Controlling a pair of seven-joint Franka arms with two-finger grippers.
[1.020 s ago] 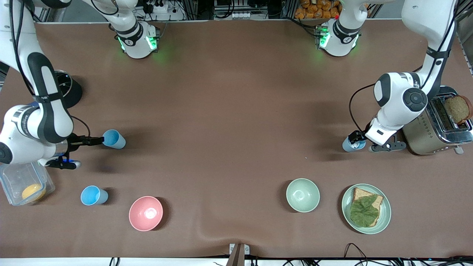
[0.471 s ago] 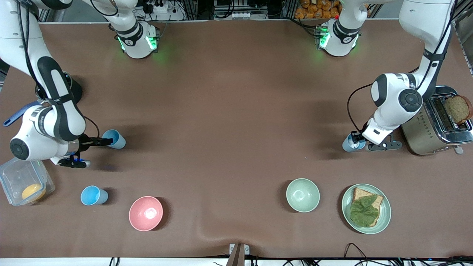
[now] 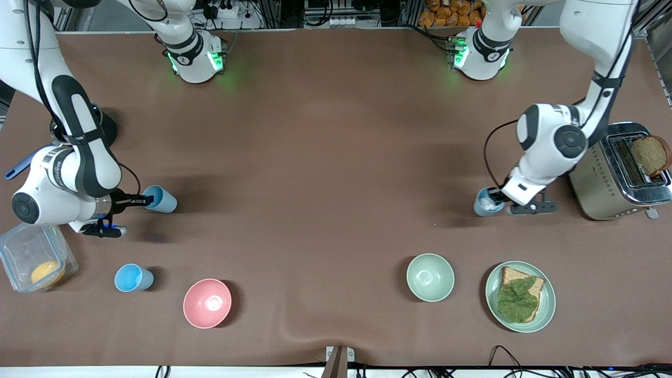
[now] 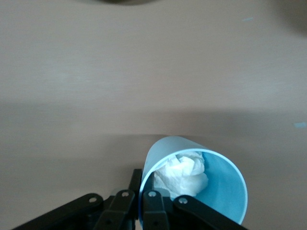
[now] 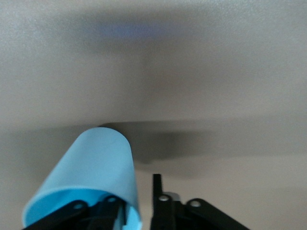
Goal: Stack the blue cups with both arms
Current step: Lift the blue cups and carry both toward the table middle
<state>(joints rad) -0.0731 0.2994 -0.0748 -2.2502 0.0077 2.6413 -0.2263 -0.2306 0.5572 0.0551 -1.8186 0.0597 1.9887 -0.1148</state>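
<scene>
A sky blue cup point(image 3: 160, 199) is near the right arm's end of the table. My right gripper point(image 3: 140, 200) is open around its rim. In the right wrist view one finger is inside the cup point(image 5: 91, 172). The other finger point(image 5: 157, 189) is outside, with a gap to the wall, so my right gripper point(image 5: 136, 196) does not pinch it. My left gripper point(image 3: 497, 198) is shut on the rim of the grey-blue cup point(image 3: 484, 202), beside the toaster. The left wrist view shows my left gripper point(image 4: 144, 178) pinching the cup wall point(image 4: 223, 191), with a white wad point(image 4: 184, 175) inside.
A second sky blue cup point(image 3: 134, 277) stands nearer the camera, beside a pink bowl point(image 3: 207, 303). A pale green bowl point(image 3: 430, 276) and a plate point(image 3: 546, 310) with bread and a leaf lie near the left arm's end. There is a toaster point(image 3: 611, 184), a clear box point(image 3: 23, 247) and a black pot point(image 3: 100, 126).
My left gripper has carried the grey-blue cup away from the toaster toward the table's middle. My right arm has swung its elbow and its finger has gone into the sky blue cup's rim.
</scene>
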